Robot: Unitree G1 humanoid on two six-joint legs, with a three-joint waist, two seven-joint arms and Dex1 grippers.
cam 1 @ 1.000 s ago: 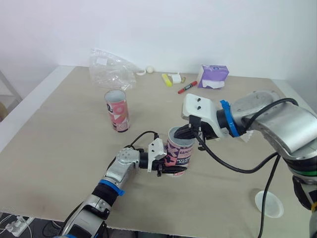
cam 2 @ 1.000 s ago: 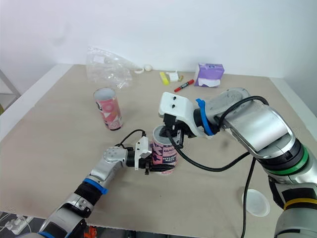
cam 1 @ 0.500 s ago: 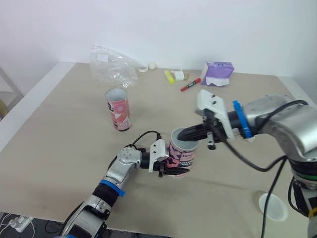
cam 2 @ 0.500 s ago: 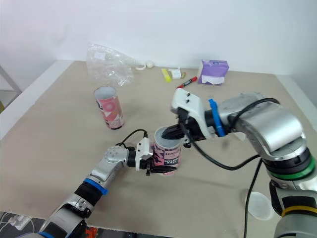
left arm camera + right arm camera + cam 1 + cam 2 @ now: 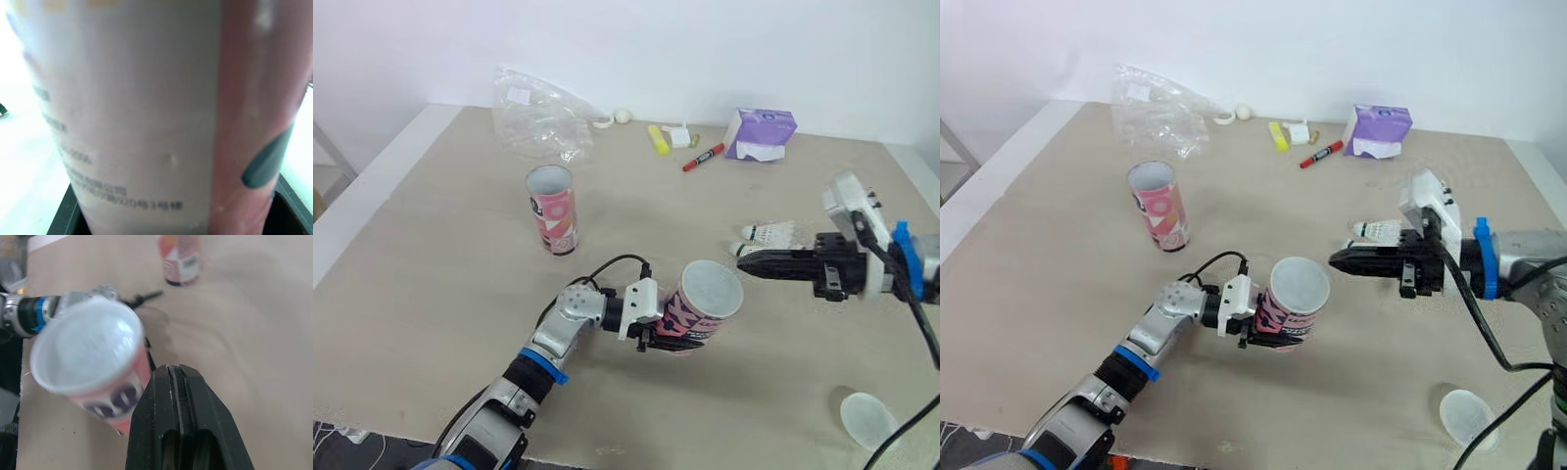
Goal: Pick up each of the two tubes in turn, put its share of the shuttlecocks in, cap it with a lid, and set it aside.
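Right gripper [image 5: 746,262], closed empty, now clear of tube [image 5: 703,305] clamped in left gripper [image 5: 658,339]; shuttlecocks [image 5: 781,233] still loose, held tube capped.

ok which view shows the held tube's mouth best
The right wrist view: the held tube points its lidded mouth at that camera. The eye views show it tilted in the left claw; the left wrist view gives its printed side wall.

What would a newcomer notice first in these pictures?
The left gripper holds a pink tube tilted at the front of the table, its mouth toward the right gripper, whose shut fingers point at it without touching. A shuttlecock lies just behind those fingers, and a second tube stands upright farther back on the left.
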